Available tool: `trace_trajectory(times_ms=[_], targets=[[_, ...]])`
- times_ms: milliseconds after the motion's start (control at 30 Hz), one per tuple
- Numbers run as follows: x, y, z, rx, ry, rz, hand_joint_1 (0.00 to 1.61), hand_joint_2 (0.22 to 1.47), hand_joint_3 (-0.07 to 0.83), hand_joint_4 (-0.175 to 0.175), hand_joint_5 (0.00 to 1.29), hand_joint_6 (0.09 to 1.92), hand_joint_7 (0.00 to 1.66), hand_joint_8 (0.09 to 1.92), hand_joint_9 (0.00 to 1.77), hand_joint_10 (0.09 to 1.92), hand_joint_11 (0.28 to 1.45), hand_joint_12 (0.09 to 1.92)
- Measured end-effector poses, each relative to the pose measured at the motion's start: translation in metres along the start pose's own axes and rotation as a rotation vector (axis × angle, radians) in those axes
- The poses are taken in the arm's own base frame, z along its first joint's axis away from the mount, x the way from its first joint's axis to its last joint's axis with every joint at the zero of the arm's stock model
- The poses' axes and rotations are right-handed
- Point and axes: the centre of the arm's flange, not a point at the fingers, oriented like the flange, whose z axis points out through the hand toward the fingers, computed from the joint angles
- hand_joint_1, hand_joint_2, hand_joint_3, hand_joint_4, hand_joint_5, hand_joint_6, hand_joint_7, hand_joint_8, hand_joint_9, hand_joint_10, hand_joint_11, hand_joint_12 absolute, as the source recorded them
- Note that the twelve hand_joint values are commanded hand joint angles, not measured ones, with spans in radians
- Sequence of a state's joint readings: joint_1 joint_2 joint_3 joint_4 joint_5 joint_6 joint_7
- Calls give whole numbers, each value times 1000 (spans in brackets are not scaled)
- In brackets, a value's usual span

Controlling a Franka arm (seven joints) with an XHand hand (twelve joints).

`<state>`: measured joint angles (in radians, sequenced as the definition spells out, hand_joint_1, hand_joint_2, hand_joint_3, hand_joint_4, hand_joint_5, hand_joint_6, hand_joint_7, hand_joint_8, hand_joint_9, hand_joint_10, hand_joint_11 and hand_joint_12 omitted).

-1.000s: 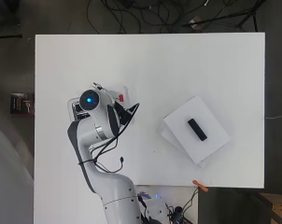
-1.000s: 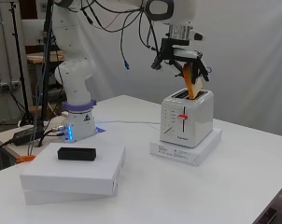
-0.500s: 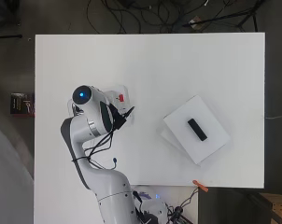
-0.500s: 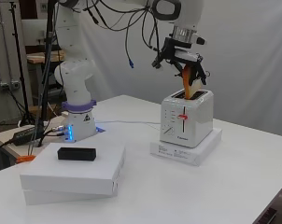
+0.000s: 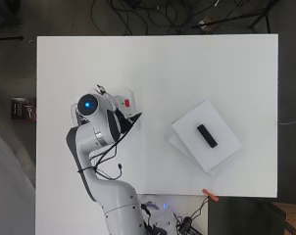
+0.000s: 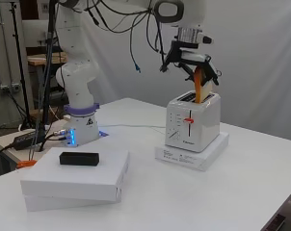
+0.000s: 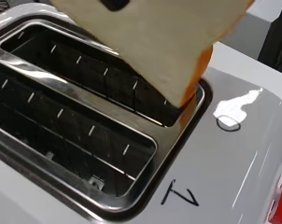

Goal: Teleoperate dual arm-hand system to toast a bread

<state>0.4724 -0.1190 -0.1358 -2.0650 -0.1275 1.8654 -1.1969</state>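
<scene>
White and glossy, the toaster (image 6: 192,125) stands on a flat white box (image 6: 193,153) near the left edge of the table (image 5: 187,73), partly hidden under the arm in the overhead view. The hand (image 6: 191,58) hangs right above it with its fingers curled round the top of a slice of bread (image 7: 155,42), which is tilted, its lower corner just entering 1 of the 2 slots. The other slot (image 7: 61,140) is bare. The red lever (image 6: 188,120) sits high on the toaster's front, so I judge it not yet pressed. Done, then: the bread is picked up and lined over its slot. Left: lowering it fully in, letting go, and pushing the lever down.
</scene>
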Motion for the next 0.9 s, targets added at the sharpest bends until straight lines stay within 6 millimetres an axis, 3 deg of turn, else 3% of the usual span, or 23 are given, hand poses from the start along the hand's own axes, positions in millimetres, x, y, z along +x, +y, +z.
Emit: trace_trajectory(times_ms=[100, 133, 200, 367, 433, 467, 533, 667, 800, 900], targets=[[1, -5, -1, -9, 14, -57, 1222, 1186, -3, -98, 695, 1420, 990, 938, 1148, 322, 742, 87], [1, -5, -1, -8, 17, -65, 1209, 1186, -3, -89, 703, 1411, 1004, 925, 1196, 186, 748, 87], [1, -5, 1, -7, 17, -79, 1200, 1184, -2, -82, 710, 1399, 1017, 916, 1242, 87, 756, 87], [3, -8, -5, -9, 45, -86, 1207, 1172, -1, -93, 724, 1358, 1051, 886, 1288, 87, 770, 87], [1, -11, -9, -17, 48, -61, 1307, 1152, 1, -147, 699, 1356, 993, 914, 1129, 639, 760, 87], [0, -13, -11, -21, 49, -40, 1333, 1148, 0, -161, 697, 1372, 972, 926, 1080, 803, 749, 87], [-2, -14, -12, -19, 49, -4, 1353, 1145, -1, -173, 698, 1390, 954, 936, 1039, 931, 738, 87], [-4, -15, -14, -16, 49, 15, 1358, 1144, -1, -175, 721, 1409, 941, 929, 1017, 962, 720, 87], [-2, -16, -4, -1, 39, 52, 1353, 1151, 1, -175, 735, 1438, 912, 948, 985, 991, 700, 87], [-1, -17, 7, 18, 37, 63, 1364, 1131, -1, -175, 711, 1367, 989, 849, 1060, 934, 774, 87]])
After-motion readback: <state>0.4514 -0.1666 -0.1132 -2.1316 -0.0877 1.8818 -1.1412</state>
